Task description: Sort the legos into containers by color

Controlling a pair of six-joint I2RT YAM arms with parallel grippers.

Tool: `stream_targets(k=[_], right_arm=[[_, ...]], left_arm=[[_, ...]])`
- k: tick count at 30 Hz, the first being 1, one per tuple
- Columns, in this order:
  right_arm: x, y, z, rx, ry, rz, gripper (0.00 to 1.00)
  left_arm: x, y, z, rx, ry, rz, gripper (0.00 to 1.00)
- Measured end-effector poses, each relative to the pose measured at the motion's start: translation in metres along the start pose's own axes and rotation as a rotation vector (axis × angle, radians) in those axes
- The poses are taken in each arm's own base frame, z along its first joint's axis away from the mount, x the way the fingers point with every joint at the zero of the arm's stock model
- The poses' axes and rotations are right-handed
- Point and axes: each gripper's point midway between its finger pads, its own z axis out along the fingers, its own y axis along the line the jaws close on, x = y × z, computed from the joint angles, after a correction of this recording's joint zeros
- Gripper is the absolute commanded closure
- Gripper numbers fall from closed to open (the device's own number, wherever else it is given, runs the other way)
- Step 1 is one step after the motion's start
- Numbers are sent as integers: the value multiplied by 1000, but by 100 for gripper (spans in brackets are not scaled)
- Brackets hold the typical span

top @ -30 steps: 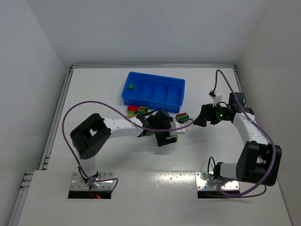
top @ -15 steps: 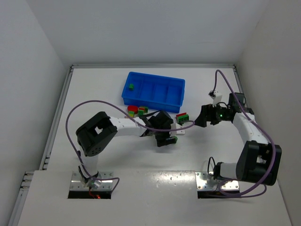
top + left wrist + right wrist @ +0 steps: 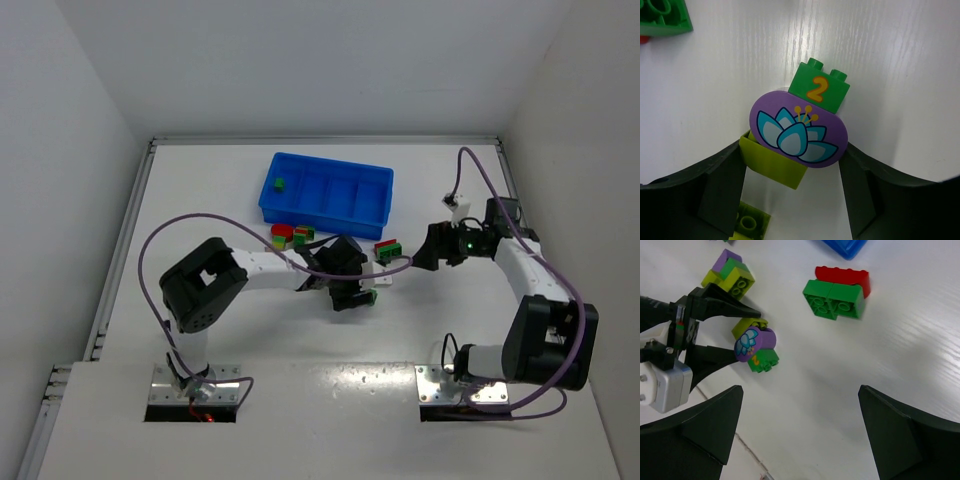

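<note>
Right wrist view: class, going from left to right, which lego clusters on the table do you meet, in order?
yellow-green and purple cluster → purple flower cluster, lying between the left arm's fingers → green and red cluster

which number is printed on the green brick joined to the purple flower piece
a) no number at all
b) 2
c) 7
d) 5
b: the left wrist view shows an orange 2 on the face of the green brick, right beside the purple flower piece.
</note>
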Motion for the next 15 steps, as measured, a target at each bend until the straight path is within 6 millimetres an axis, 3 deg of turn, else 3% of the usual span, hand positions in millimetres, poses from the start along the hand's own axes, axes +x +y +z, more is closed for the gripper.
stream_targets(k=[4,8,11,15], right_arm=[[6,13,6,-91,15,44,1],[15,26,11,-194,43,124,3],[20,36,14,-267,59,176,13],[22,52,16,-373,83,224,25]], left_arm=[[4,0,-12,-39,2,-55,100],[-10,11,-35,-132,-47,-116,100],[-29,25,-53,-212,-106,-152,100],[-42,37,-61,-269,-137,-182,100]])
